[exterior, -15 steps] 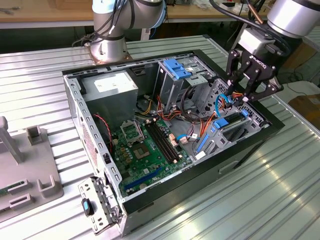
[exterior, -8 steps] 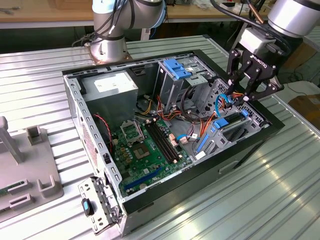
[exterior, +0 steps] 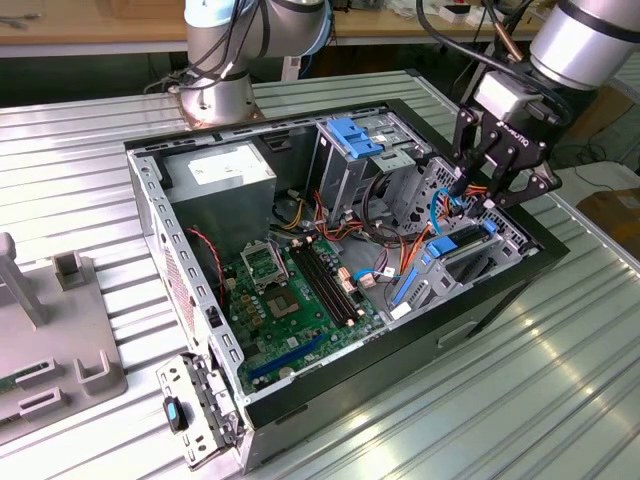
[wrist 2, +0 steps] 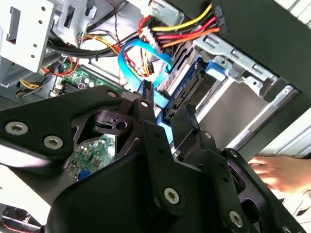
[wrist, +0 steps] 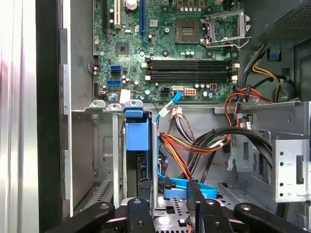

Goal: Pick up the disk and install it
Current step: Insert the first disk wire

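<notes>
Our black gripper [wrist 2: 167, 100], fingers parted near the blue-framed grey metal disk [wrist: 137, 138], should stay square, we judge, sparing the flat blue cable [wrist: 180, 184].

Silver arm [exterior: 585, 40], blue joint caps [exterior: 317, 33], black cables [exterior: 452, 42]; black pincer [exterior: 482, 188], silver linkage screws [wrist 2: 171, 195].
</notes>
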`<state>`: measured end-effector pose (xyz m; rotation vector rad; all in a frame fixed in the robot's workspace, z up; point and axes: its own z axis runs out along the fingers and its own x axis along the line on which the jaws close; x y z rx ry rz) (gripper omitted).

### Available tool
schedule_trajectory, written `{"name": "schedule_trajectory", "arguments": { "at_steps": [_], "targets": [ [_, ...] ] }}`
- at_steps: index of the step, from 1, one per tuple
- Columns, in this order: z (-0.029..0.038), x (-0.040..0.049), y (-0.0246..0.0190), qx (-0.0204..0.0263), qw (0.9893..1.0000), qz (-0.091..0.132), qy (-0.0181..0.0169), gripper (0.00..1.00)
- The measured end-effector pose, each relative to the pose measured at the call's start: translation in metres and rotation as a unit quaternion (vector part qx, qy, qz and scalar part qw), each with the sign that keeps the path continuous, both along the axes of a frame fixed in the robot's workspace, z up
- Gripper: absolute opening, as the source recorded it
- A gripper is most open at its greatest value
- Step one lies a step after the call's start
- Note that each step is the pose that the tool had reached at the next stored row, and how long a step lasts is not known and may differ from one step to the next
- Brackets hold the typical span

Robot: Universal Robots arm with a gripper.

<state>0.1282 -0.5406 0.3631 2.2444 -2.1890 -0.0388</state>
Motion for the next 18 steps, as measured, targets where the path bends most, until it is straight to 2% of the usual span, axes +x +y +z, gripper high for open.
{"name": "schedule_trajectory", "arguments": {
  "at_steps": [2,3,4,8,9,11,13,18],
  "targets": [
    [0.0,0.0,0.0,0.0002,1.0,0.0,0.0,0.42],
    [-0.0002,0.0,-0.0005,0.0096,1.0,0.0,0.0,0.42],
    [-0.0003,0.0,-0.0008,0.0169,0.9999,0.0,0.0,0.42],
    [-0.0025,0.0,-0.0024,0.0182,0.9998,-0.006,0.0005,0.42],
    [-0.0029,0.0,-0.005,0.0183,0.9998,-0.007,0.0011,0.42],
    [-0.0037,0.0,-0.0071,0.0183,0.9998,-0.009,0.0017,0.42],
    [-0.0058,0.0,-0.0111,0.0183,0.9997,-0.014,0.0038,0.42],
    [-0.006,0.0,-0.0117,0.0187,0.9997,-0.014,0.0041,0.42]
  ]
}}
